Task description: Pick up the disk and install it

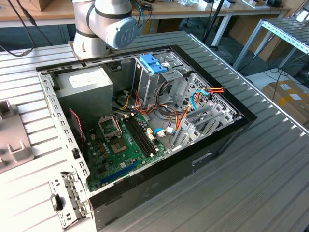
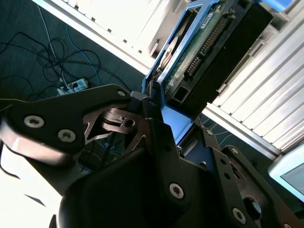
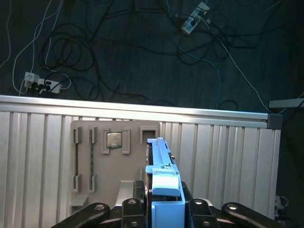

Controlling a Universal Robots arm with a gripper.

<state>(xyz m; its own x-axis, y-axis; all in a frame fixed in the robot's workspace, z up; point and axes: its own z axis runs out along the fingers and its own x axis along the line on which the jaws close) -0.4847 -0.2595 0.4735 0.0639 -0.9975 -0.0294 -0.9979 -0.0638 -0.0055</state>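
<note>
The disk is a flat dark and silver drive with bright blue side rails, its connector end and green board edge showing in the second wrist view. My gripper is shut on its blue end. In the first wrist view the disk stands edge-on between the black fingers, with the gripper closed on the blue tab. It hangs over a grey moulded holder on the ribbed table. The arm's base stands behind the open computer case.
Inside the case are a grey power-supply box, a green motherboard, loose cables and a drive cage topped by a pale blue latch. A grey tray lies at the exterior view's left. Cables trail on the dark floor beyond the table edge.
</note>
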